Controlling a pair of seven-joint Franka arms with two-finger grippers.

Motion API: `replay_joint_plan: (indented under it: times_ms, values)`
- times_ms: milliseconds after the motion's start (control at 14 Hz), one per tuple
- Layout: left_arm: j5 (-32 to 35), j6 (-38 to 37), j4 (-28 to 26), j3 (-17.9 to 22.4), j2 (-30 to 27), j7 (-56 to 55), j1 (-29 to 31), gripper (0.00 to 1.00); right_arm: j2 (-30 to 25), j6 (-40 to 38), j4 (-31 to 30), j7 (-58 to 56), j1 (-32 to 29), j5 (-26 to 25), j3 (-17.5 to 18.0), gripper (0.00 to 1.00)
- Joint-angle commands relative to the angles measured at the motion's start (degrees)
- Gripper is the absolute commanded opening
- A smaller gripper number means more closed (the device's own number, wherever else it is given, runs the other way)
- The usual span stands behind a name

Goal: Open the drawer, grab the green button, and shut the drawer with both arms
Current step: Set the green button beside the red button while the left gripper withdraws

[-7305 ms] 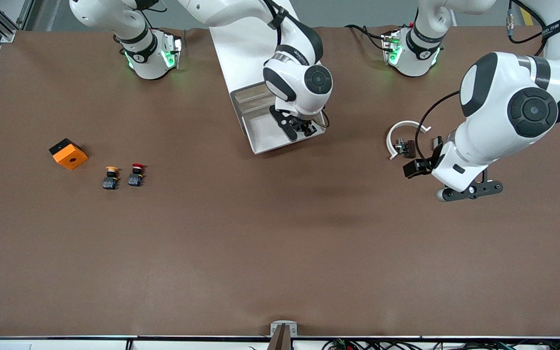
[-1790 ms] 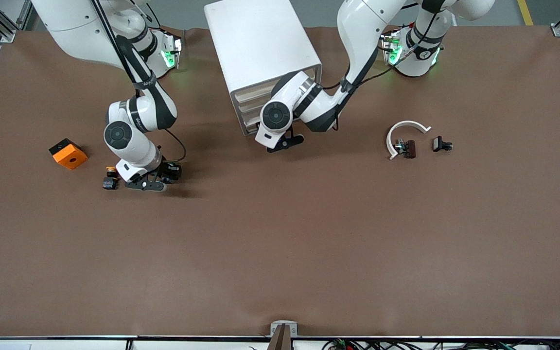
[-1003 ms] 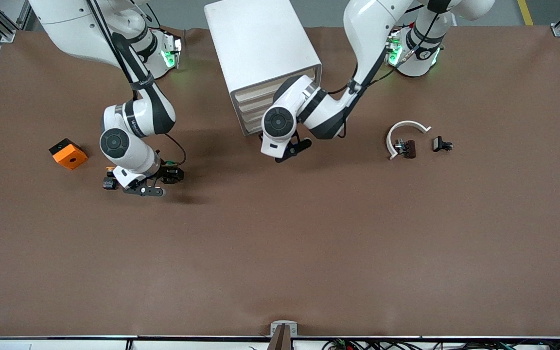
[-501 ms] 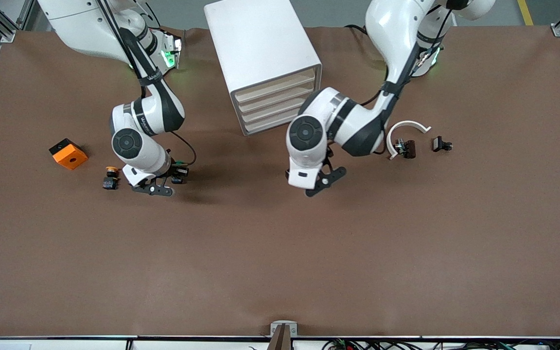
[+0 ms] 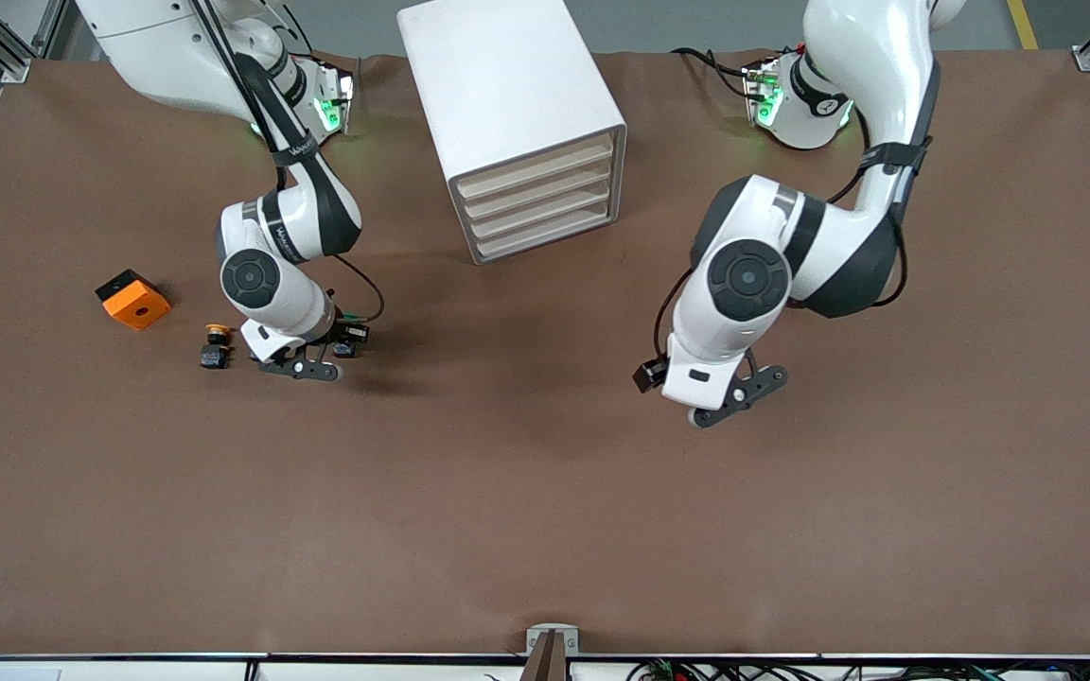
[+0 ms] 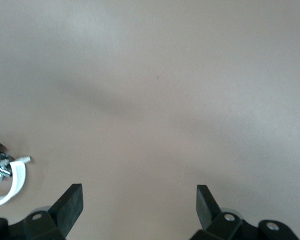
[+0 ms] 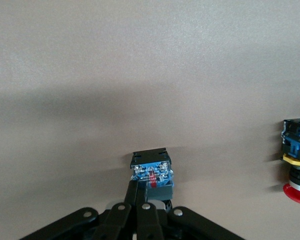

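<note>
My right gripper (image 5: 304,367) is low over the table beside the green-capped button (image 5: 215,345). In the right wrist view its fingers (image 7: 141,184) are shut beside the button (image 7: 151,167). Only the button's black body and blue terminal end show; its green cap is hidden. The red-capped button (image 7: 297,170) lies a little way from it on the table. My left gripper (image 5: 729,402) is open and empty over bare table, nearer the front camera than the white drawer cabinet (image 5: 517,104). The cabinet's drawers are all shut.
An orange block (image 5: 132,299) lies toward the right arm's end of the table. A white curved part (image 6: 10,182) with small metal pieces shows in the left wrist view; in the front view the left arm hides it.
The drawer, earlier open with my right gripper in it, is shut. My left gripper has left the cabinet front and swung toward its own end. My right gripper has moved from the drawer to a button.
</note>
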Motion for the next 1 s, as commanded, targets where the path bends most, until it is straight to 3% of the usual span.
replay_joint_plan:
  times_ms: [0, 716, 931]
  values:
    - [1.1, -0.8, -0.8, -0.2, -3.0, 5.1, 2.4, 1.00, -0.8, -0.4, -0.3, 2.5, 0.0, 0.2, 0.1, 1.00]
    - [3.1, -1.9, -0.9, -0.3, -7.5, 16.5, 7.8, 1.00, -2.8, -2.1, 2.0, 3.4, 0.7, 0.1, 0.0, 1.00]
    - [3.2, -4.1, -0.8, 0.0, -9.5, 22.3, 10.5, 1.00, -3.5, -16.8, 11.7, 2.4, -0.2, -0.6, -0.4, 1.00]
